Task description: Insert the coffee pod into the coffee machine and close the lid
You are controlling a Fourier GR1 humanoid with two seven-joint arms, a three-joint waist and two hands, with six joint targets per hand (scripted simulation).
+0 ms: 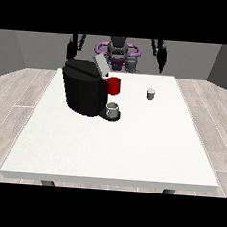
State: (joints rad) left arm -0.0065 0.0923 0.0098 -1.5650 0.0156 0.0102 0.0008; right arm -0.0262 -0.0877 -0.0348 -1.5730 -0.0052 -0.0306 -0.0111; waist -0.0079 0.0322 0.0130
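My hand at the view's right (162,59) and my hand at the view's left (72,47) hung raised behind the table (108,148); finger state: could not tell. The coffee pod (151,93) stood untouched, right of the coffee machine (86,89), whose lid (100,65) stood open. Next step: reach and grasp the pod.

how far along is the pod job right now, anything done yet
Nothing looks done yet. The coffee pod sits alone on the white table, right of the coffee machine, whose lid stands open. Nothing is in hand: the hand at the view's left and the hand at the view's right hang raised at the table's far edge. Left: pick up the pod, insert it, close the lid.
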